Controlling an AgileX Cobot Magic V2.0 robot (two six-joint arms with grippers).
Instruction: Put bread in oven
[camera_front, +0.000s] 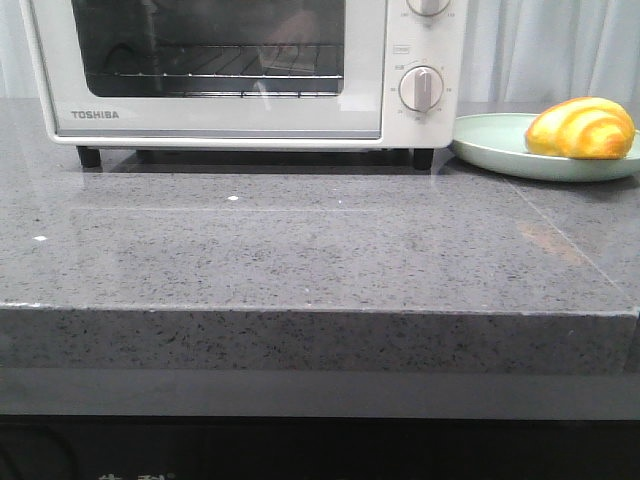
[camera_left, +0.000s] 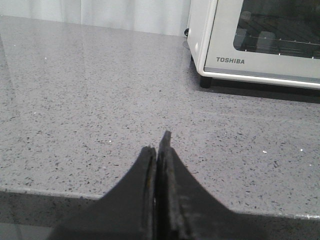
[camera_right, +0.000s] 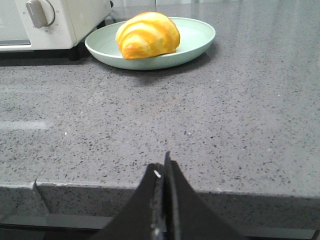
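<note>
White and closed, one TOSHIBA oven (camera_front: 240, 75) stands at the table's (camera_front: 300, 250) back left. Just beside it to the right, one golden bread (camera_front: 582, 128) lies on one pale green plate (camera_front: 490, 145), long axis left-right. Left pincer (camera_left: 158, 150) and right pincer (camera_right: 162, 170) are both pressed together, empty.

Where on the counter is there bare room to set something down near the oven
The broad grey counter in front of the oven is bare, from its black feet to the near edge. So is the stretch left of the oven in the left wrist view. It's crowded back right, where the plate holding the bread sits beside the oven.
</note>
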